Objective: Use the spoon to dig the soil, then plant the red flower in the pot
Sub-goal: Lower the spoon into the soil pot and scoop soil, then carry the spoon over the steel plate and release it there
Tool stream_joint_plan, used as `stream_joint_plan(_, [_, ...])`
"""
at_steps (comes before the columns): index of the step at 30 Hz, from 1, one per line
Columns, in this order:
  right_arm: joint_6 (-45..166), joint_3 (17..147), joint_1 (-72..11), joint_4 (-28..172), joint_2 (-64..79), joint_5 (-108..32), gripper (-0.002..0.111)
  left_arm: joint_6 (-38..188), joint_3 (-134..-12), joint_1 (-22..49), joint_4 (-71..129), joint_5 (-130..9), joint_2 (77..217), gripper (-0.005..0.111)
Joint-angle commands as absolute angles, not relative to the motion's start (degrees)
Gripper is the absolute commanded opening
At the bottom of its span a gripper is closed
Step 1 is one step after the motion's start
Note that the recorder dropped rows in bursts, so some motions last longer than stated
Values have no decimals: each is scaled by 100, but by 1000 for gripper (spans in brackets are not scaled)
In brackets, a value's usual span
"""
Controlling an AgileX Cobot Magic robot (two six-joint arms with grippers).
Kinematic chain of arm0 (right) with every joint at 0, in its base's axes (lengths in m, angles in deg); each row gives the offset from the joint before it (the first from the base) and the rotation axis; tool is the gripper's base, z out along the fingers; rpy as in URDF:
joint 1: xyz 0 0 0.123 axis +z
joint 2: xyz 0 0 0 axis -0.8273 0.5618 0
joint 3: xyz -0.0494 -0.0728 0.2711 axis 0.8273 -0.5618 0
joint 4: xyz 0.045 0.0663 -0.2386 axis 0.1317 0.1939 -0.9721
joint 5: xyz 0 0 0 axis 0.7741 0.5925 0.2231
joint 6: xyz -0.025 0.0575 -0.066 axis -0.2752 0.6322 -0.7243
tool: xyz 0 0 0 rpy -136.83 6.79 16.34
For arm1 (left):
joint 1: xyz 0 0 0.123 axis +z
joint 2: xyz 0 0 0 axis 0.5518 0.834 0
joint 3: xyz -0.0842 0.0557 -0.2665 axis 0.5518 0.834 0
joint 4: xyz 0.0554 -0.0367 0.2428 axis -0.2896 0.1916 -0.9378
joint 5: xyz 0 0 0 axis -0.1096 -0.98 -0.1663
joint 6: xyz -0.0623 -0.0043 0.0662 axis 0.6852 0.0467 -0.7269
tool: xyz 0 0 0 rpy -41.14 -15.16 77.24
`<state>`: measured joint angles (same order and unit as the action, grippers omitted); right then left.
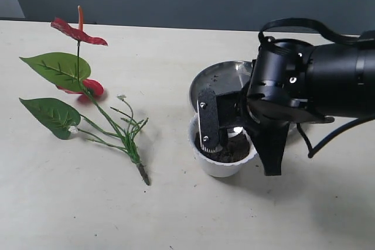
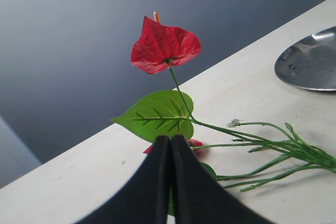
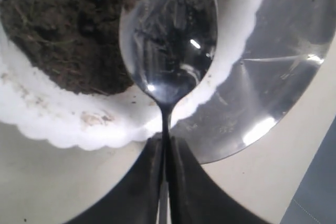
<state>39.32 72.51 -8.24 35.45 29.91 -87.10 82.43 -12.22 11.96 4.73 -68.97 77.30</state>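
Over the pot (image 1: 225,157), right of centre, the spoon (image 3: 169,40) is clamped by its handle in the right gripper (image 3: 166,156), bowl apparently just above the dark, crumbly soil (image 3: 58,30). Digging is underway; planting remains. The red flower (image 1: 79,32) lies flat at left, untouched. The left gripper (image 2: 170,148) is pressed closed, empty.

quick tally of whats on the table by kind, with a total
red flower: 1 sprig, lying flat
pot: 1, white, holding soil
spoon: 1, held by the right gripper over the pot
steel plate: 1, behind the pot
Total: 4 things, soil not counted
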Motion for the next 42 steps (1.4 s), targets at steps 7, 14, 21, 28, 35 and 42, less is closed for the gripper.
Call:
stream_joint_plan(7, [3992,7349,-838,3497,2919,-8844,-1,8276,-1235,1158,517,-6832,7704,1])
stream_joint_plan(14, [3841,7349,-838,3991,3062,-8680,-1,8276,-1235,1158,517,-6832,7704,1])
stream_joint_plan(21, [5340,7349,-853,2947,2467,-8225,-1,8276,-1235,1158,517,-6832,7704,1])
stream_joint_plan(28, [7101,7624,-1912,2611,2605,-6928,-1,8276,-1235,1158,517,-6832,7704,1])
stream_joint_plan(35, [6888,8524,-2980,3804,3652,-6853,-1,8276,-1235,1158,517,-6832,7704,1])
stream_joint_plan(42, [5445,9215,-3120,5232,4708,-6761,-1,8276,-1235,1158,517,-6832,7704,1])
